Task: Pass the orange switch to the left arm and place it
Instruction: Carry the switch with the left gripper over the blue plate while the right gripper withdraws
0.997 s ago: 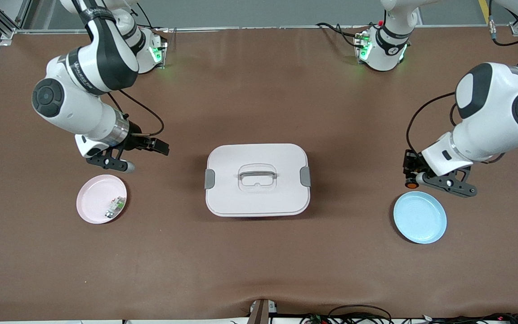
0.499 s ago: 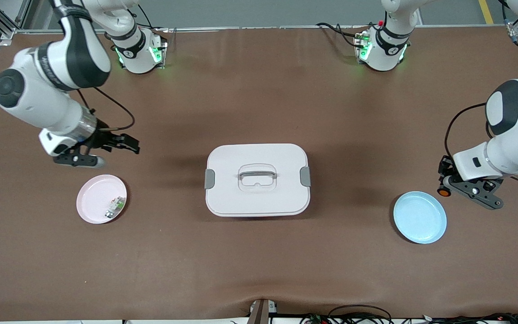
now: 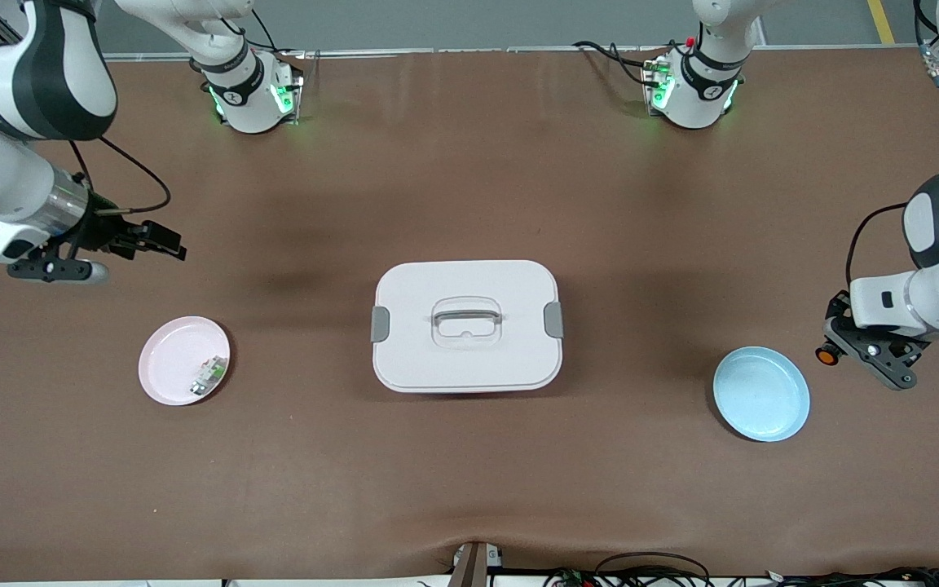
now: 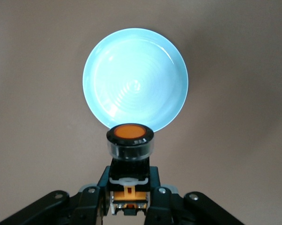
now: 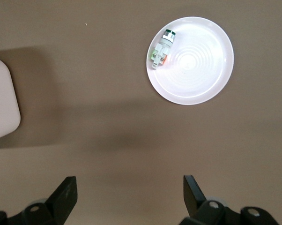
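Nearest the front camera, the blue plate is lying at the left arm's end of the table. Beside it the left gripper is hanging over bare table, its fingers clamping the orange switch. The box is sitting mid-table. The right gripper is hovering with fingers spread, holding nothing.

left gripper fingers clamped, right gripper fingers spread wide
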